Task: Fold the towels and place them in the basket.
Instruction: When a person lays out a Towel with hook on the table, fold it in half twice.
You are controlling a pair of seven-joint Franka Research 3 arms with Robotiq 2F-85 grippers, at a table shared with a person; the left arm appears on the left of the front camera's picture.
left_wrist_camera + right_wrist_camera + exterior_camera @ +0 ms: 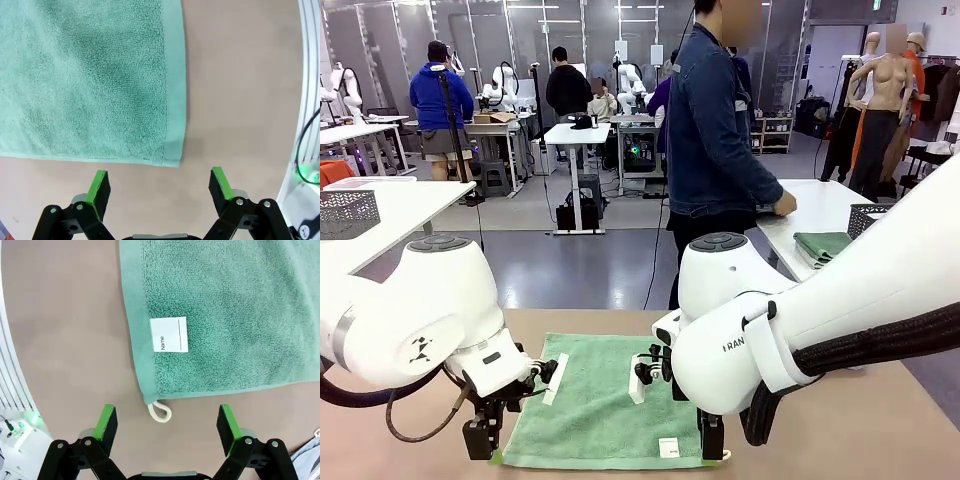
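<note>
- Since the green towel (605, 400) lies spread flat on the worktop (840, 420) between the two arms, with one edge toward the robot, both near corners are free to be pinched.
- Left hand (160, 181): fingers spread wide with nothing between them, poised over bare worktop just short of the towel's corner (172, 159) on its side.
- Right hand (167, 418): equally wide open and empty, just off the other near corner, where a white cord loop (160, 411) pokes out. A white name label (169, 334) is sewn close inside the hem.
- Handling, as I judge it: the terry cloth is light and limp. It will keep no shape of its own and will sag between two held corners. It is not fragile, and the pile should give the pads good purchase.
- Best hold: the flat woven hem band at each corner, which is thinner and firmer than the pile. One finger must slip under the edge, since the cloth lies tight on the worktop.
- Risks: catching the loop alone would leave the towel dangling, and lifting the corners unevenly would skew the fold.
</note>
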